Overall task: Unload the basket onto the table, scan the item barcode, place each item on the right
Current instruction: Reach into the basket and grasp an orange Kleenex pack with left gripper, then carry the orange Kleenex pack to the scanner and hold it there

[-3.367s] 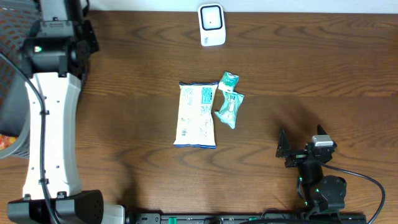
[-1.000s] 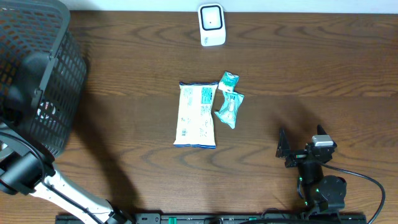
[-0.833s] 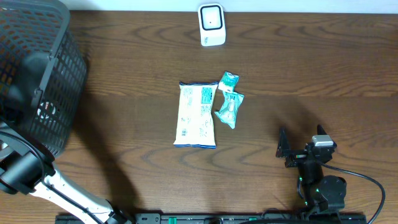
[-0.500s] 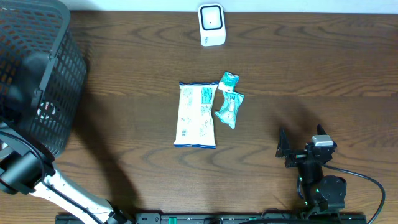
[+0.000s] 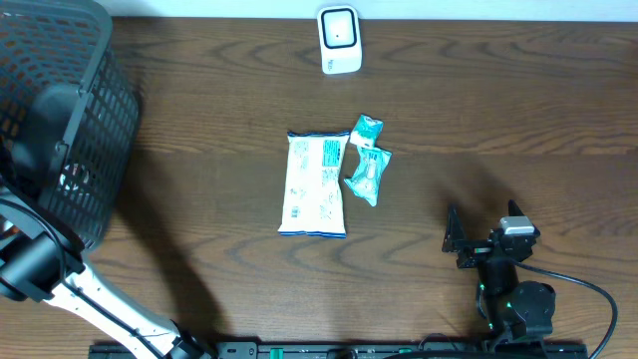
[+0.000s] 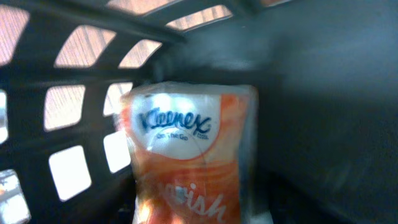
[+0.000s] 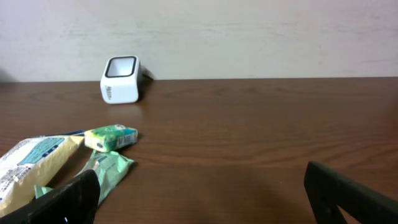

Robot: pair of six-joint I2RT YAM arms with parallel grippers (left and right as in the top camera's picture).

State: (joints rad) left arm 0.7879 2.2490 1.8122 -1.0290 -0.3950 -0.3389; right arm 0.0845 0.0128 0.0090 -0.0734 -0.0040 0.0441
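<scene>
On the left of the dark wood table (image 5: pixel 498 100) stands a black mesh basket (image 5: pixel 100 90), the largest item. The left arm (image 5: pixel 40 264) reaches into it. From overhead the left gripper is hidden inside; in the blurred left wrist view its fingers cannot be made out, so I cannot tell whether it touches anything, but it is about two-thirds open and closing.

- Orange Kleenex pack (image 6: pixel 186 162): inside the basket against the mesh wall, filling the middle of the left wrist view, very close to that camera.
- White snack bag (image 5: pixel 316 184): flat at table centre, well apart from both arms.
- Right gripper (image 7: pixel 199 180): jaws spread wide, holding nothing, low at the near right edge.
- White barcode scanner (image 5: pixel 339 40): far edge, centre.
- Two green packets (image 5: pixel 367 127) (image 5: pixel 367 176): just right of the bag.

Versus 3.4 s ago: the left arm then lay over the basket and covered most of it; now the basket is exposed. Bag, packets, scanner and right arm are unchanged.
</scene>
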